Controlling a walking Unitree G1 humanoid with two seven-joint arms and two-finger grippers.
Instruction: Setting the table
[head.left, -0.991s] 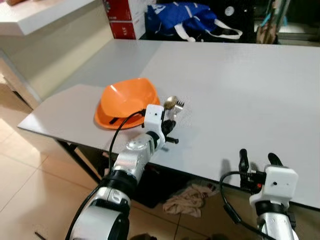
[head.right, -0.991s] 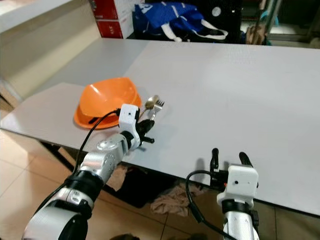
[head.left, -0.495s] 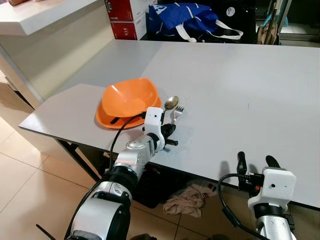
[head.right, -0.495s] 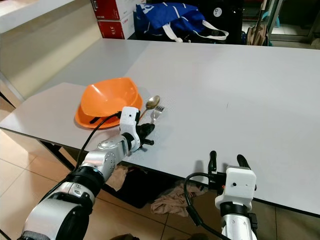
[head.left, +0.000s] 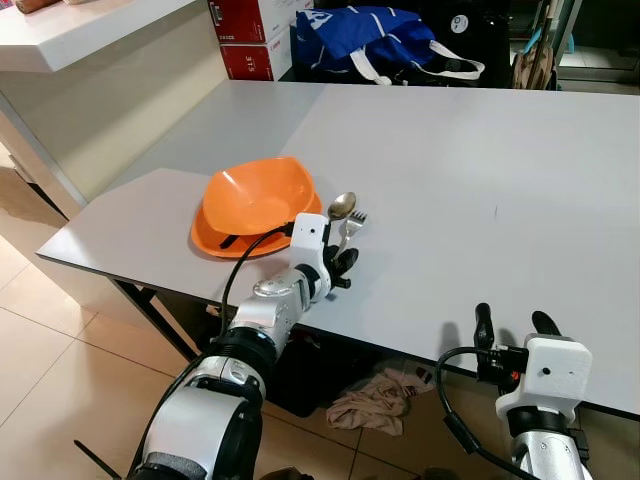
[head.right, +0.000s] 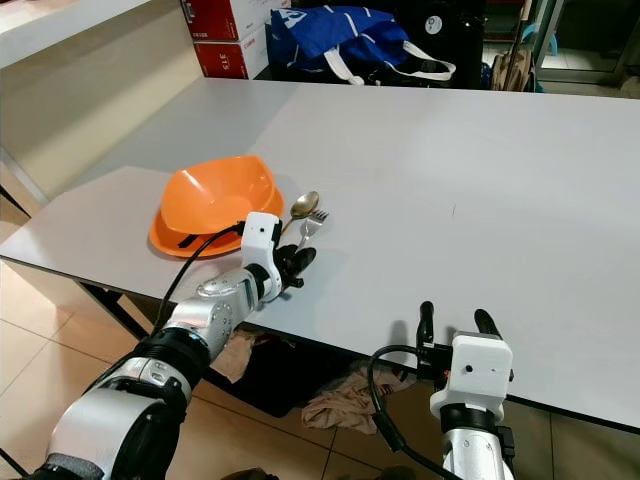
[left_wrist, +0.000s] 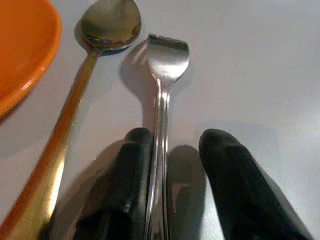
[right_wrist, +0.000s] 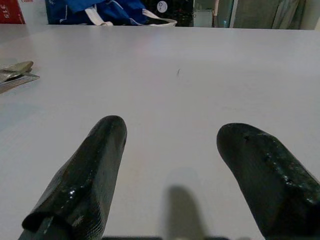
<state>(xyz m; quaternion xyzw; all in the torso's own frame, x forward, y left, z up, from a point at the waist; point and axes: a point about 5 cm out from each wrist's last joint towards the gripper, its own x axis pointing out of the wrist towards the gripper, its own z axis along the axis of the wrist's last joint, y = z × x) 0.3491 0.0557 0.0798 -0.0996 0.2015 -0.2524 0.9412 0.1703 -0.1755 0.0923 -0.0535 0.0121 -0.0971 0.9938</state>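
While my right gripper (head.left: 512, 322) waits with its fingers apart at the near table (head.left: 520, 170) edge, my left gripper (left_wrist: 172, 150) straddles the fork (left_wrist: 162, 125) handle, fingers spread, one pad touching it. Fork and spoon (left_wrist: 85, 75) lie side by side, heads pointing far, just right of the orange bowl (head.left: 255, 200); beyond sits a blue bag (head.left: 375, 40).

White lettering marks the red boxes (head.left: 243, 38) behind the table, too small to read.
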